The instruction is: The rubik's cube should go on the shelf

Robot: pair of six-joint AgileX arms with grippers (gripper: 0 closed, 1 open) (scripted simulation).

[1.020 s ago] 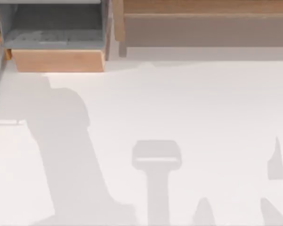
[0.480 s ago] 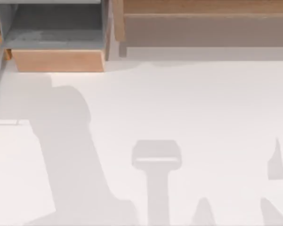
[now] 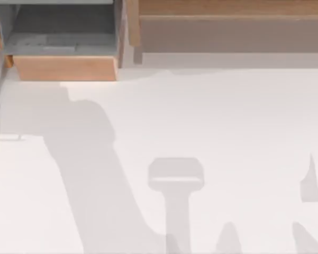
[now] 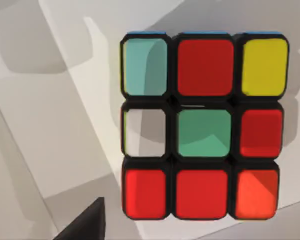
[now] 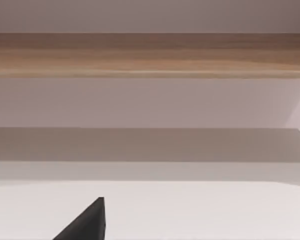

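The left claw (image 4: 85, 225) is hovering over the rubik's cube (image 4: 202, 125); whether it is spread I cannot tell. The shelf (image 3: 227, 26) is running along the bench's (image 3: 211, 121) far right edge.

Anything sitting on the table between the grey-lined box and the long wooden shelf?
No. In the top view a narrow bare strip of table separates the grey-lined box from the shelf; nothing sits there.

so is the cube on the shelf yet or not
Not yet. In the left wrist view the rubik's cube lies flat on the white table; in the top view the shelf ledge is bare.
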